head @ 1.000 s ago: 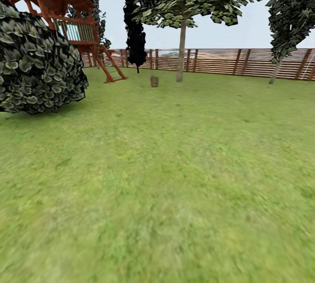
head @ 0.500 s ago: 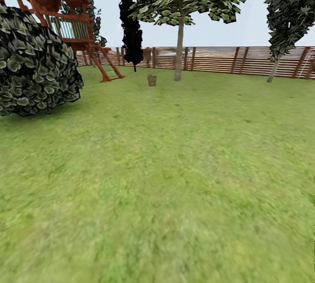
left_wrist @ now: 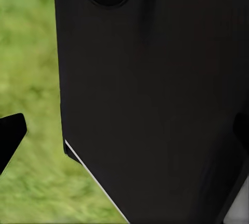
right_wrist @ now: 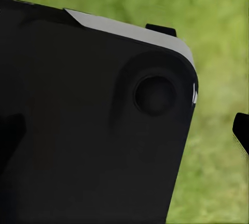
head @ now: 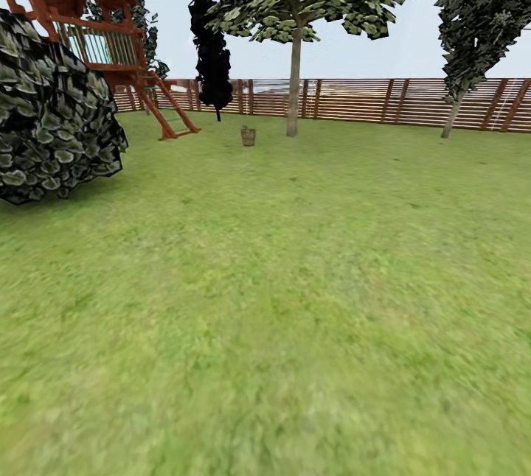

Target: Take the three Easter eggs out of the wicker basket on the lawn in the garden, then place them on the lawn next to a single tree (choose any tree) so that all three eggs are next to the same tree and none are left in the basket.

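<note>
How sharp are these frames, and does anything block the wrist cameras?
Head view: the near lawn is smeared and soft, while the far fence, the tree and the small wicker basket stay fairly crisp, under flat, even light. Left wrist view: a dark robot body panel covers most of the blurred grass. Right wrist view: a similar panel does the same.

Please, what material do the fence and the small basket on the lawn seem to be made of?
The fence looks like wood: brown horizontal slats on darker posts, matte finish. The wicker basket, far off beside the tree, looks brown and woody, probably woven, but it is too small to see any weave.
</note>
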You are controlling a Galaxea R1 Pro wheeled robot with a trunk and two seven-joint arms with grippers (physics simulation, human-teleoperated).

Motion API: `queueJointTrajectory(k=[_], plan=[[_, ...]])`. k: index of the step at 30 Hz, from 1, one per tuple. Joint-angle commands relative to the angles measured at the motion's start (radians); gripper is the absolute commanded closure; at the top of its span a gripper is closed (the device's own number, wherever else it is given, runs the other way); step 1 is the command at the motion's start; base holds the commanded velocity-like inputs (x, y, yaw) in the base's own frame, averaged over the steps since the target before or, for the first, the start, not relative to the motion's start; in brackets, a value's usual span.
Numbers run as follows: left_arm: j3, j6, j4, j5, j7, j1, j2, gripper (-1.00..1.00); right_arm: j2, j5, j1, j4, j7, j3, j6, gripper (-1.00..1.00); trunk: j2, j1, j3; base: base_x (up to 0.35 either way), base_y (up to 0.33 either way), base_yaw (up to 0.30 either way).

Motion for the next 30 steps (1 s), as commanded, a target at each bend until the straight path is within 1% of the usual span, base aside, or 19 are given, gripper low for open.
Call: queueJointTrajectory(k=[1,8,23,30], plan=[[0.005,-0.002,0.000,0.001,0.000,0.000,0.000,-1.00,0.001,0.004,0.000,0.001,0.000,0.000,-0.003,-1.00,0.000,0.001,-0.001,0.322,0.100,0.000],[0.004,-0.001,-0.001,0.001,0.000,0.000,-0.001,-1.00,0.002,0.005,0.000,0.001,0.000,0.000,-0.003,-1.00,0.000,0.001,-0.001,0.323,0.083,0.000],[0.003,-0.002,-0.002,0.000,0.001,0.000,-0.002,-1.00,0.000,0.004,0.000,0.011,0.000,0.001,-0.003,-1.00,0.000,0.001,-0.001,0.336,0.004,0.000],[0.003,-0.002,-0.002,0.000,0.001,0.000,-0.001,-1.00,-0.013,0.000,0.000,0.009,-0.005,0.001,-0.003,-1.00,0.000,0.001,-0.001,0.338,0.000,0.000]])
